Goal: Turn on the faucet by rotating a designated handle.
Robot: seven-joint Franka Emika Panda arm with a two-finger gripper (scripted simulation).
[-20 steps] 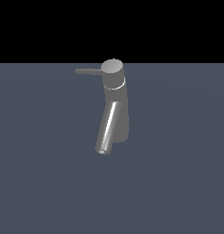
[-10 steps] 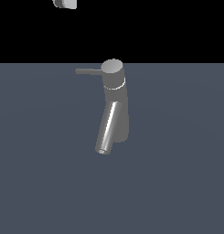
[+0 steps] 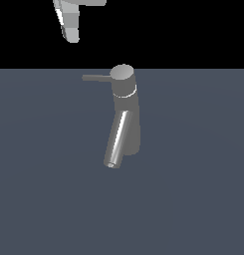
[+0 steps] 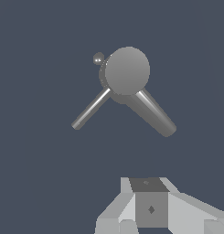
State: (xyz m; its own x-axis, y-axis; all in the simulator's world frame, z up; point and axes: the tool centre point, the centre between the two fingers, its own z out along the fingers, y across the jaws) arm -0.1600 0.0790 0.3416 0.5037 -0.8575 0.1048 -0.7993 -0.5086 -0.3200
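Note:
The faucet (image 3: 128, 112) is a grey upright cylinder with a flat round cap (image 3: 122, 72) and a shiny slanted spout (image 3: 117, 139). The handle (image 3: 96, 77) is a thin grey rod sticking out from the cap toward the exterior view's left. My white gripper (image 3: 71, 30) hangs at the top edge, above the handle's tip and apart from it. Only part of it shows there. In the wrist view the cap (image 4: 127, 71), the thin handle (image 4: 91, 108) and the thicker spout (image 4: 152, 114) are seen from above. The gripper (image 4: 163, 226) has its fingers spread and holds nothing.
The faucet stands on a flat dark grey-blue surface (image 3: 193, 199) that fills the lower part of the exterior view. A small grey ball-like knob (image 4: 98, 58) shows beside the cap in the wrist view.
My gripper has come down into the exterior view from the top edge, above the handle's side. The faucet and handle have not moved.

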